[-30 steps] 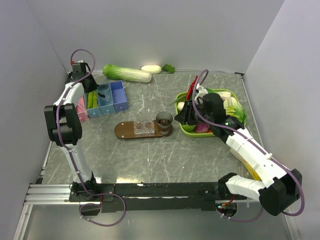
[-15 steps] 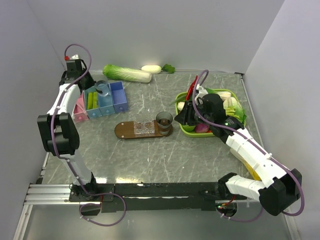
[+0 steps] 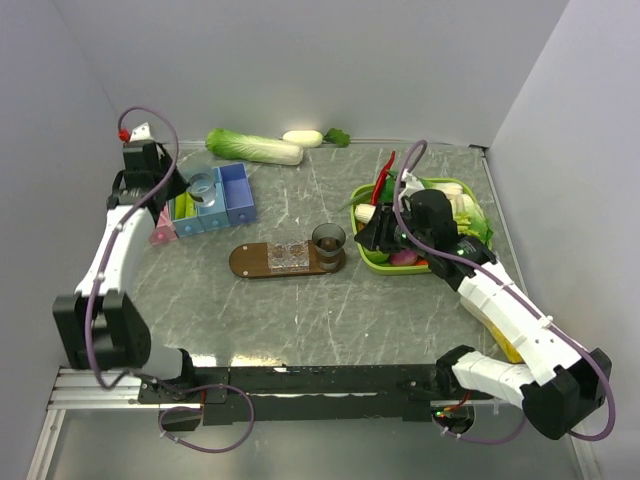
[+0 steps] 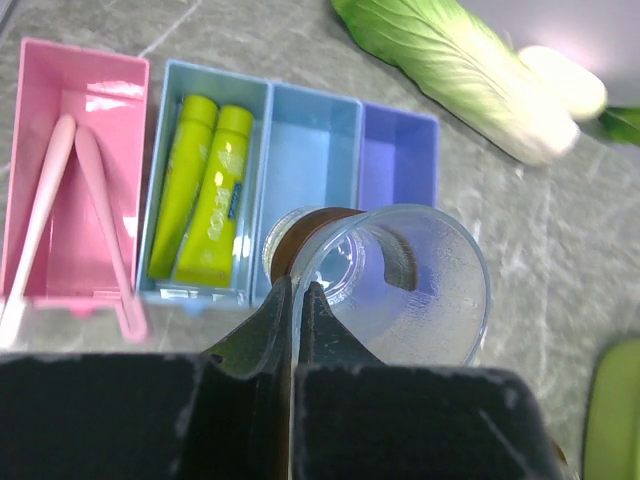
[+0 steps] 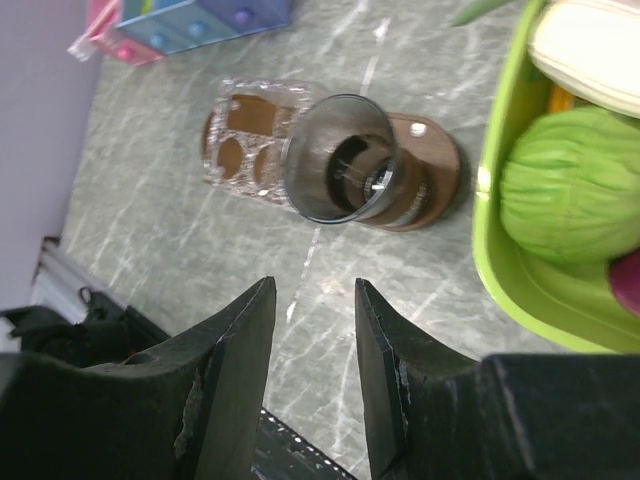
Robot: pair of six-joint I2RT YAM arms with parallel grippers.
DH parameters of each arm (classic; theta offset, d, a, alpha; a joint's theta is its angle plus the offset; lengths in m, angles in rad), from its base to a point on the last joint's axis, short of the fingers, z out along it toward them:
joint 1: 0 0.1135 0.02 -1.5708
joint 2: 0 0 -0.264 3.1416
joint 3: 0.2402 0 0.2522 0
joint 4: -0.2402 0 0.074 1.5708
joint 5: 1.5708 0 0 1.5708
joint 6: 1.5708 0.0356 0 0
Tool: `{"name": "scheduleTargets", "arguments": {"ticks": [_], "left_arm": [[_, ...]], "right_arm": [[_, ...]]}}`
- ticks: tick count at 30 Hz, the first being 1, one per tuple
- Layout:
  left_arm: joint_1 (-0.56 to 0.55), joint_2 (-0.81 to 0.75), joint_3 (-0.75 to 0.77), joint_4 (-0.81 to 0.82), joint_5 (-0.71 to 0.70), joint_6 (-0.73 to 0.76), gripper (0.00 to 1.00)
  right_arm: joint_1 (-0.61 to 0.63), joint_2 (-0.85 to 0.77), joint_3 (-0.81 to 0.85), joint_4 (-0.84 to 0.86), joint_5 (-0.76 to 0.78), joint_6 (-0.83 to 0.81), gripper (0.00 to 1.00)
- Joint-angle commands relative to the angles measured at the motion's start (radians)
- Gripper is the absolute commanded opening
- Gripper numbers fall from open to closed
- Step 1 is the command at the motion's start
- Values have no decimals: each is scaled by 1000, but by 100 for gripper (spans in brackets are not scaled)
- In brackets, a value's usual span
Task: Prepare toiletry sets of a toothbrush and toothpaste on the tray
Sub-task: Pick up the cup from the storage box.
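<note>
My left gripper (image 4: 300, 285) is shut on the rim of a clear tumbler (image 4: 400, 280), held over the blue compartment box (image 3: 237, 195). A brown band goes round the tumbler near its base. Two yellow-green toothpaste tubes (image 4: 205, 195) lie in one box compartment. Pale toothbrush sticks (image 4: 60, 200) lie in the pink compartment. The dark oval tray (image 3: 250, 262) carries a dark tumbler (image 3: 328, 240) and a clear plastic piece (image 3: 288, 254). My right gripper (image 5: 312, 290) hangs open and empty above the table, just short of the tray (image 5: 430, 165).
A lime-green basket (image 3: 372, 262) of vegetables stands right of the tray, under my right wrist. A long cabbage (image 3: 252, 147) and a white radish (image 3: 302, 138) lie along the back wall. Grey walls close in both sides.
My left arm's elbow has swung back toward the near left while its wrist stays over the box with the clear tumbler. The right arm has barely shifted.
</note>
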Motion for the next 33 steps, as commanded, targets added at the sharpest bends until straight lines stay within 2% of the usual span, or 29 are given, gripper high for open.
{"name": "scheduleTargets", "arguments": {"ticks": [1, 6, 7, 13, 18, 21, 33], "left_arm": [[-18, -205, -121, 98, 12, -22, 1], [-40, -376, -306, 115, 58, -46, 1], [-46, -398, -339, 111, 56, -51, 1], [-60, -561, -471, 129, 38, -89, 1], [-64, -610, -498, 131, 32, -108, 1], [-63, -622, -505, 138, 26, -120, 1], [-63, -608, -508, 152, 44, -126, 1]], "right_arm": [[41, -13, 88, -36, 99, 23, 45], [171, 79, 223, -39, 179, 14, 45], [217, 133, 252, -50, 189, 8, 45], [314, 380, 478, -35, 151, 18, 47], [386, 593, 740, -99, 156, 12, 47], [405, 729, 843, -111, 165, 26, 48], [446, 955, 1018, -47, 189, 118, 52]]}}
